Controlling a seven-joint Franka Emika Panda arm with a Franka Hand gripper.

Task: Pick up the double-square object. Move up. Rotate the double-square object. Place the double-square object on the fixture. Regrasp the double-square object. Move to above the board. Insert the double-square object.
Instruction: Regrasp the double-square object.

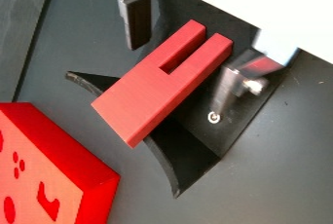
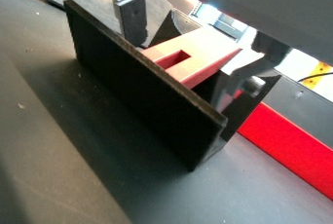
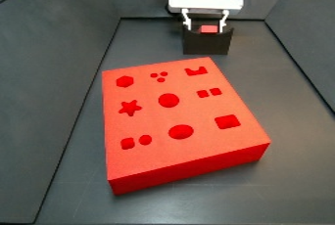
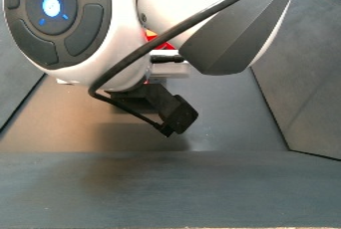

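The double-square object [image 1: 163,80] is a smooth, matte red-pink block with flat faces and crisp edges, and a narrow rectangular slot cut into one end so that the end splits into two prongs. It lies tilted on the fixture [image 1: 196,155], leaning across the notch, as both wrist views show; in a wrist view [image 2: 193,60] it sits low behind the fixture's tall front wall [image 2: 136,87], pink against the black.

The fixture is a dark, nearly black piece of flat plates with a dull sheen, its sloping walls forming a V-like seat, and a small round screw head shows on one face.

The gripper [image 1: 196,43] hangs over the block with its jaws apart. One finger [image 1: 134,14], a flat silver plate with a dark pad, stands just beside the block's long side; the other finger [image 1: 240,82] is beside the opposite side. Neither visibly clamps the block.

In a side view the gripper [image 3: 207,21] is at the far end of the dark grey table [image 3: 78,72], directly above the fixture [image 3: 207,41]. The board [image 3: 177,121], a thick bright red slab with recessed star, hexagon, circle, square and oval holes, lies nearer on the table, apart from the fixture.
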